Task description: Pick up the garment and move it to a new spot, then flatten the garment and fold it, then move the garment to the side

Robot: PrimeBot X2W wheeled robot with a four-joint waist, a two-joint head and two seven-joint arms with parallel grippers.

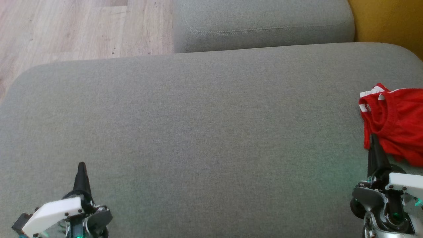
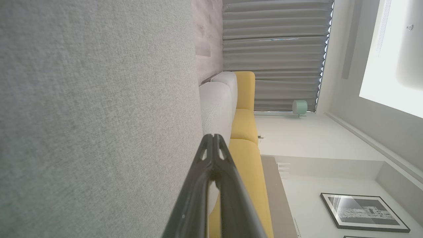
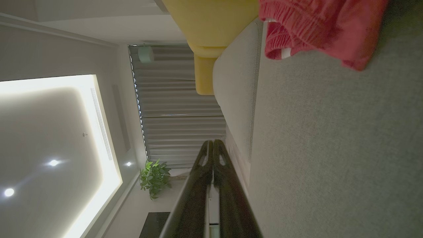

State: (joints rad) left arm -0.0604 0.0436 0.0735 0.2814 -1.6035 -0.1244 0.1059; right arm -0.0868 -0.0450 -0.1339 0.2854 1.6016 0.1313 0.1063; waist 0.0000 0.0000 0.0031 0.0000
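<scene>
The garment [image 1: 395, 122] is a crumpled red piece with white stripes, lying at the right edge of the grey cushion [image 1: 205, 138]; part of it runs out of the head view. In the right wrist view the garment [image 3: 317, 26] lies ahead of the fingers, apart from them. My right gripper [image 1: 374, 136] is shut and empty, its tip at the near edge of the red cloth; whether it touches I cannot tell. My left gripper [image 1: 81, 164] is shut and empty over the cushion's near left. The shut tips show as left gripper [image 2: 213, 136] and right gripper [image 3: 211, 141].
A second grey cushion [image 1: 261, 23] lies beyond the main one. Wooden floor [image 1: 76, 26] is at the far left, and a yellow cushion [image 1: 390, 19] at the far right. The wide middle of the grey cushion is bare.
</scene>
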